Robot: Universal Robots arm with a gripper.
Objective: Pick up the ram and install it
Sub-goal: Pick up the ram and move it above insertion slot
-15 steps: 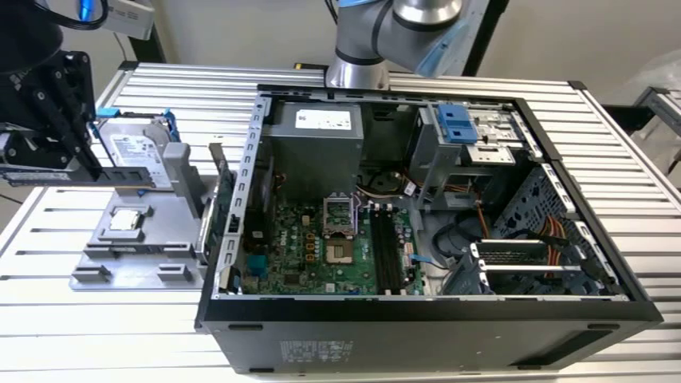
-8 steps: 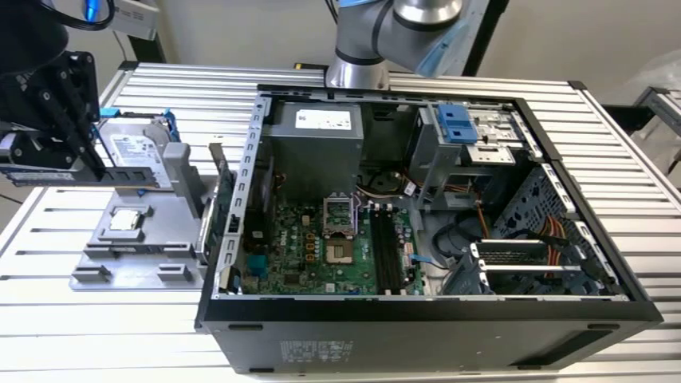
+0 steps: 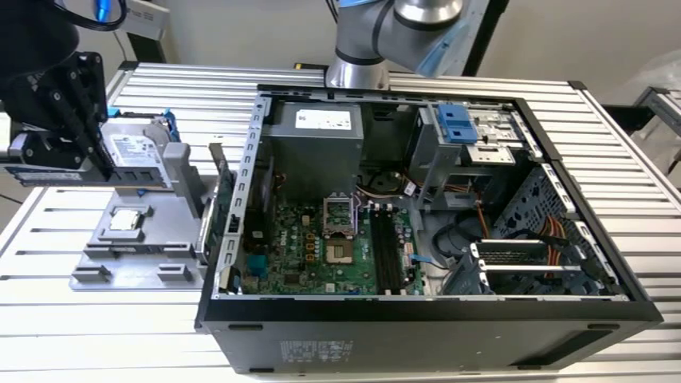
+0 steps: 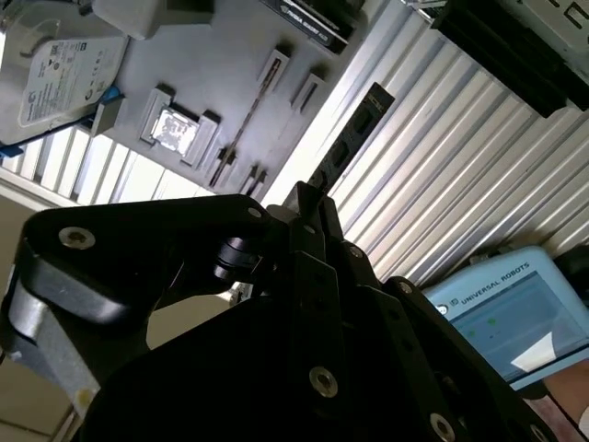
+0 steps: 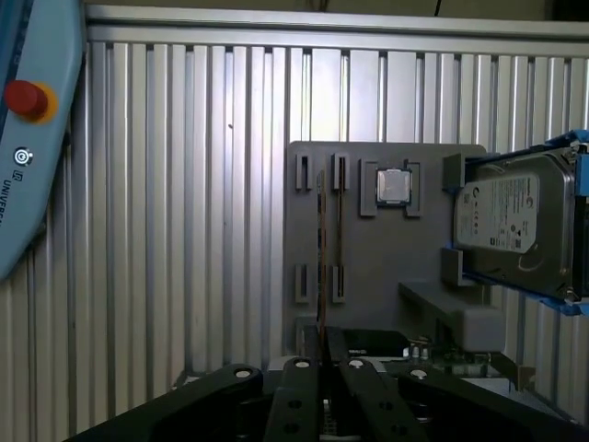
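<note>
In both wrist views the ram is clamped between my black fingertips. It shows as a dark, narrow stick (image 4: 351, 136) reaching out over the ribbed table, and edge-on as a thin line (image 5: 321, 249) in front of the grey parts holder (image 5: 368, 267). My gripper (image 4: 308, 198) (image 5: 322, 354) is shut on the ram's middle. In the exterior view the gripper (image 3: 53, 128) hangs raised at the exterior view's left, above the holder (image 3: 133, 251). One pair of the holder's ram clips (image 4: 276, 66) holds another stick.
The holder carries a silver processor chip (image 3: 127, 220) and a hard drive with blue tabs (image 3: 139, 152). The open computer case (image 3: 426, 311) lies beside it, with its motherboard (image 3: 309, 251) and black memory slots (image 3: 385, 247) exposed. A teach pendant (image 5: 28, 138) lies on the table.
</note>
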